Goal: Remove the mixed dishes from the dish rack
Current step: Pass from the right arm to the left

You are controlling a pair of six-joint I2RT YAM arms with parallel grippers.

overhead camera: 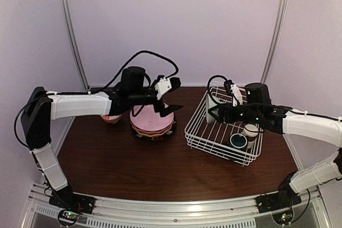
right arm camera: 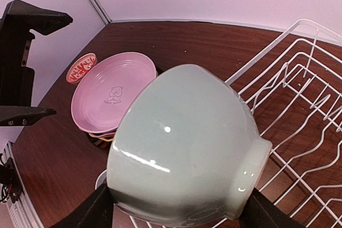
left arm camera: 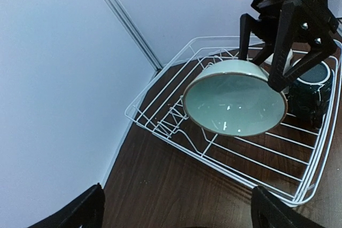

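My right gripper (overhead camera: 216,113) is shut on the pale green bowl (right arm camera: 187,142) and holds it tilted on its side over the left end of the white wire dish rack (overhead camera: 199,126). The bowl's opening (left arm camera: 235,105) faces my left wrist camera, with the right gripper (left arm camera: 283,41) above it. A dark cup (overhead camera: 238,141) and a white cup (overhead camera: 250,130) stand in the rack. Pink plates (overhead camera: 152,118) are stacked on the table beside the rack. My left gripper (overhead camera: 168,108) hovers open and empty over that stack. The red-patterned bowl (overhead camera: 111,117) sits behind the left arm.
The stack of plates (right arm camera: 112,97) and the red-patterned bowl (right arm camera: 80,68) lie left of the rack, with the left gripper's black fingers (right arm camera: 21,62) above them. The rack's upright prongs (left arm camera: 176,116) stand under the bowl. Walls and metal posts (overhead camera: 72,30) close in the back.
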